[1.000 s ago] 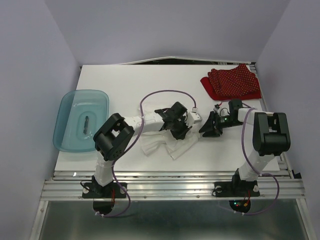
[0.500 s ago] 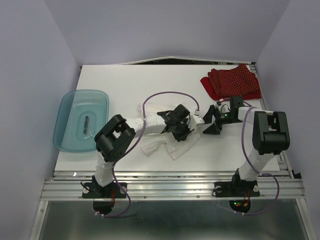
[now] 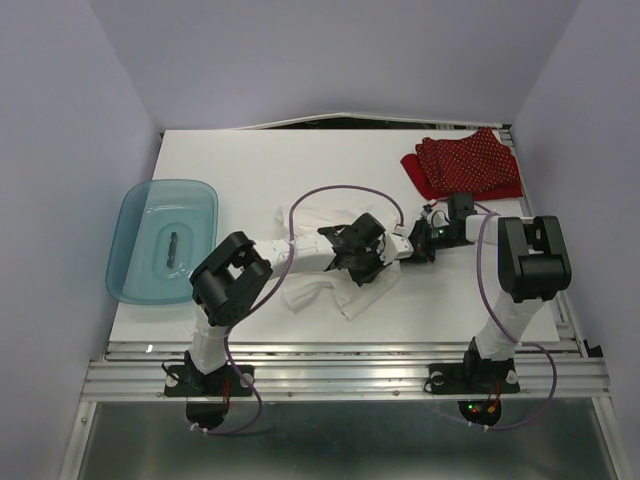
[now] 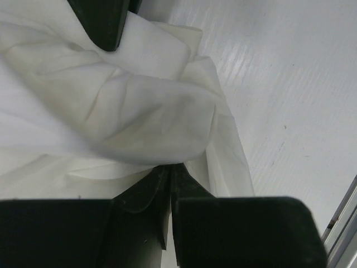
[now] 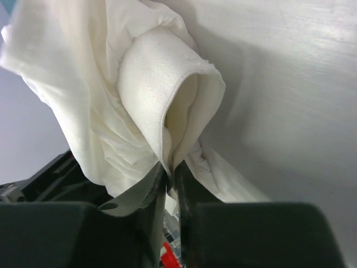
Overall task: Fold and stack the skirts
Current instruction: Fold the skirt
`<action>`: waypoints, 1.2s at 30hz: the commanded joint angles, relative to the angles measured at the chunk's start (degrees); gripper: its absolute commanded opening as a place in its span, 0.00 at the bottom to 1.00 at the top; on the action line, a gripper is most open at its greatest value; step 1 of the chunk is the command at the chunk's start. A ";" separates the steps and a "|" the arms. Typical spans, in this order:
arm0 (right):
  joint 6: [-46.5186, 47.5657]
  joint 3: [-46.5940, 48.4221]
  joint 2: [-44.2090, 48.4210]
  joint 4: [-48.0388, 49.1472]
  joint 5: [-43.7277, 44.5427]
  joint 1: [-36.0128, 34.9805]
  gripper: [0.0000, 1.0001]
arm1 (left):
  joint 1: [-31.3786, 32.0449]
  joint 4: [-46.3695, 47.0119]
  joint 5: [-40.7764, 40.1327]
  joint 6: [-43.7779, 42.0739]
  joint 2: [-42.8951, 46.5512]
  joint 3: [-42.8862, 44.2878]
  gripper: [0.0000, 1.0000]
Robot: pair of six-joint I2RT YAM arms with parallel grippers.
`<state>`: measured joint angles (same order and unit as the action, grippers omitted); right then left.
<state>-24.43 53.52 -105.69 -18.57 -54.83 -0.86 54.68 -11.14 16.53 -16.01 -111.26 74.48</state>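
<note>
The white skirt (image 3: 318, 285) lies crumpled at the middle of the table, partly under the arms. My left gripper (image 3: 366, 262) is shut on a fold of it; in the left wrist view the cloth (image 4: 128, 106) bunches above the closed jaws (image 4: 170, 173). My right gripper (image 3: 412, 248) is shut on the skirt's hem, seen in the right wrist view as a thick seamed edge (image 5: 162, 84) pinched at the tips (image 5: 172, 170). Both grippers meet close together. The red polka-dot skirt (image 3: 465, 165) lies folded at the back right.
A translucent teal tub (image 3: 164, 240) sits at the table's left edge with a small dark item inside. Purple cables loop over both arms. The table's near edge meets a metal rail (image 3: 340, 350).
The right gripper moved left toward the left gripper and closed on the white skirt's edge. The left arm shifted slightly right, and white cloth now shows behind it.
</note>
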 commanded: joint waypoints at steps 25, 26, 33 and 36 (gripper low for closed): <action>4.12 -2.63 5.05 6.53 5.87 -1.25 0.01 | -7.21 -3.36 5.00 8.63 -10.11 31.52 0.59; 4.21 -2.72 5.05 6.53 5.87 -1.25 0.01 | -7.13 -3.45 4.74 8.45 -10.64 31.69 0.59; 4.91 -3.33 5.41 6.44 6.22 -1.77 0.01 | -7.13 -2.48 0.08 8.36 -13.10 31.17 0.37; 5.00 -3.24 5.41 6.44 6.49 -1.77 0.01 | -7.48 -1.88 -1.06 8.28 -11.53 30.12 0.08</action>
<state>-20.73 51.53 -102.67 -14.48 -49.80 -2.02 47.51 -14.81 17.26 -7.77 -125.97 102.98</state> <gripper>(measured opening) 0.043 0.193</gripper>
